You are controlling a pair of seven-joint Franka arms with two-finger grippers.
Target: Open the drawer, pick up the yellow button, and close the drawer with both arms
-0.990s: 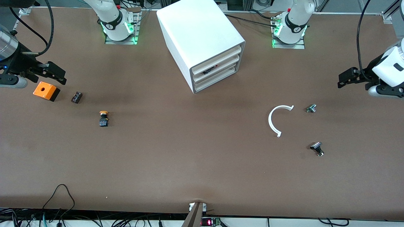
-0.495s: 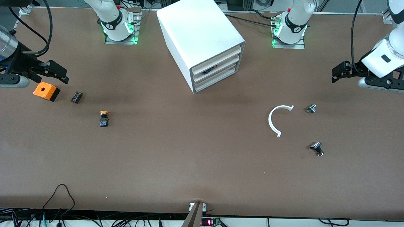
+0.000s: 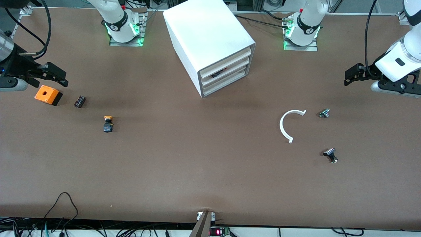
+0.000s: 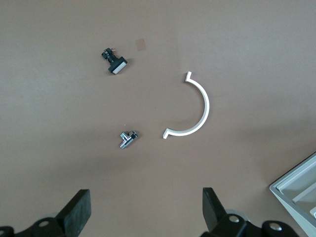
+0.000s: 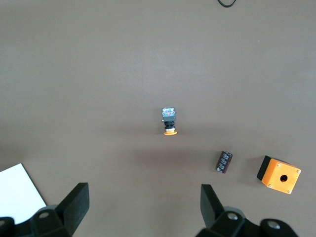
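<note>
You see only a corner of the white drawer cabinet point(image 4: 298, 190) in the left wrist view; the frame edge cuts off the rest. In the front view, something dark with a red spot shows through the gap at the middle drawer point(image 3: 219, 73), too small to identify. The left arm point(image 3: 399, 62) and right arm point(image 3: 10, 62) both run off the frame edges there. Each wrist view shows only its gripper's fingertips.
</note>
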